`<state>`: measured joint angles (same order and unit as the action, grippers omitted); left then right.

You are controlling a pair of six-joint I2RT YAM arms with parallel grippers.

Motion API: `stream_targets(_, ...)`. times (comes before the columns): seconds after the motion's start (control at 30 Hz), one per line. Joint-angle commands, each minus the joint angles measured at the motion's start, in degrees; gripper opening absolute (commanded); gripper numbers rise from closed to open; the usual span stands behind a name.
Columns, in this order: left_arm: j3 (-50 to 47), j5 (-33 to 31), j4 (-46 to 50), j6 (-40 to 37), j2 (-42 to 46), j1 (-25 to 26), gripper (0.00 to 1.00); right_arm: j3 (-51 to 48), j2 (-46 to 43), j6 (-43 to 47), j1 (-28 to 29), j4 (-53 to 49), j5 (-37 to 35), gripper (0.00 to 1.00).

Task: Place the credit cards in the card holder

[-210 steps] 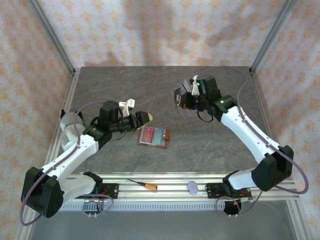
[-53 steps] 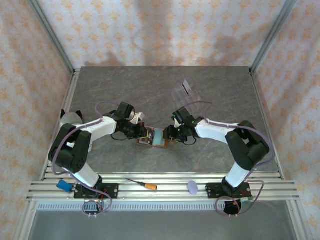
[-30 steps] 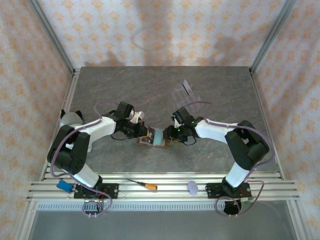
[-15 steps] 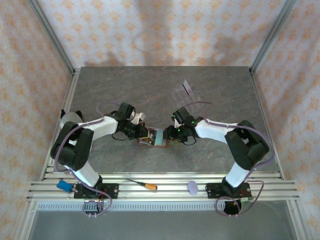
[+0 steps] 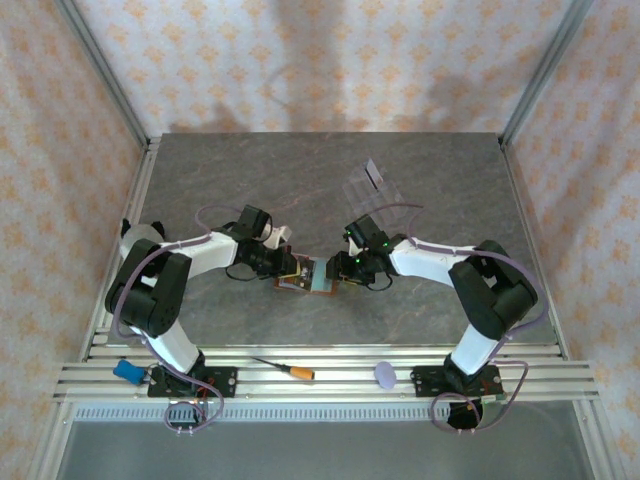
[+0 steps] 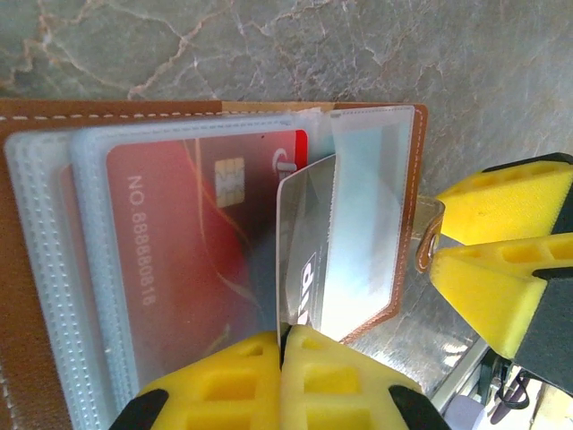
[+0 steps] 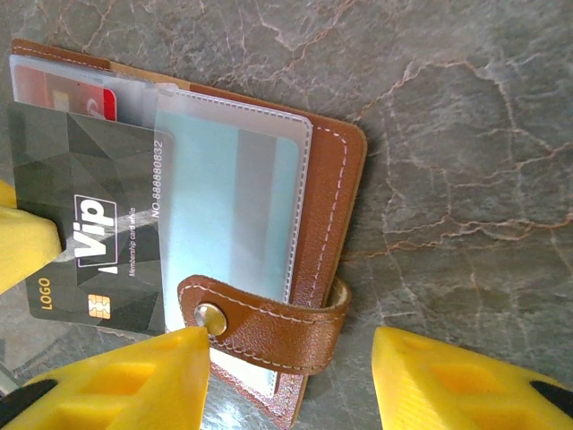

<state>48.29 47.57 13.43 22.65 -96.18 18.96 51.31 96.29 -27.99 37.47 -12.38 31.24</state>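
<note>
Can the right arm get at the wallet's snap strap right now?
Probably yes: the right pincer stands open with the snap strap lying bare between its fingers. The black card in the left pincer lies beside it, not over it.

1. The dark card (image 7: 89, 206) carries "VIP" in large white letters, with small print beside it reading "Membership card".
2. The same card shows "NO. 88880832" along one edge and "LOGO" in a corner.
3. The red card (image 6: 179, 233) shows "NO" and a number starting 8888; the later digits can be read through the clear sleeve (image 6: 85, 269).
</note>
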Motion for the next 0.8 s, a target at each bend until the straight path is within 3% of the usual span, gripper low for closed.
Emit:
stream_targets(0.0, 0.7, -2.8, -0.9, 0.7, -1.0, -0.5, 0.0, -0.7, 0.3, 0.4, 0.2, 0.3, -1.2, 0.51)
stream_targets(0.77, -3.6, -2.4, -6.3, 4.6, -0.4, 0.3, 0.0, -1.0, 1.1, -0.2, 0.2, 1.7, -0.4, 0.51)
